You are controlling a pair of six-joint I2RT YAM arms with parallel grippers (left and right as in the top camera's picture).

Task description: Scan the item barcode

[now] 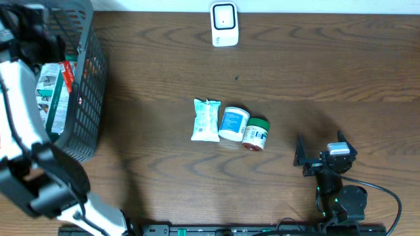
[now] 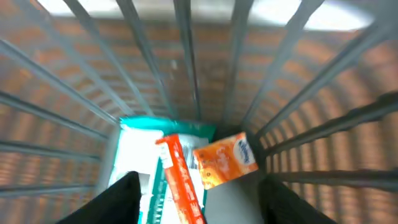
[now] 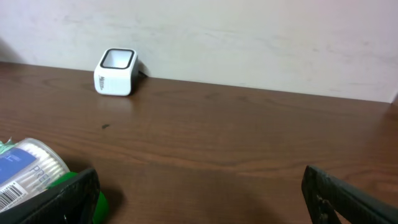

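L gripper [image 2: 199, 186]: jaws parted, nothing btwn them. Its dark fingers [image 2: 118, 202] hang apart over the stuff inside the grey wire basket [image 1: 92, 78], touching none of it as far as I can see. Right under it lies an orange tube box [image 2: 181, 180] across a teal-and-white carton [image 2: 134, 155], w/ an orange packet [image 2: 227, 162] tilted beside it on the 3 o'clock side. The basket sits at approx 10 o'clock on the wood table [image 1: 315, 72], L arm bent over its rim. R gripper [image 1: 321, 151]: jaws spread wide, empty, low at approx 4 o'clock, well apart from everything else. Mid-table, three items lie in a row, side by side: a white-and-teal pouch [image 1: 206, 120] at the 9 o'clock end, a white tub [image 1: 233, 123] w/ blue label in the middle, and a green-capped bottle [image 1: 256, 134] at the 3 o'clock end, apparently on its side. From the R wrist cam, barcode stripes show on the tub's label. The white scanner [image 1: 224, 24] stands at 12 o'clock by the table's far edge, near the wall, well apart from the row.
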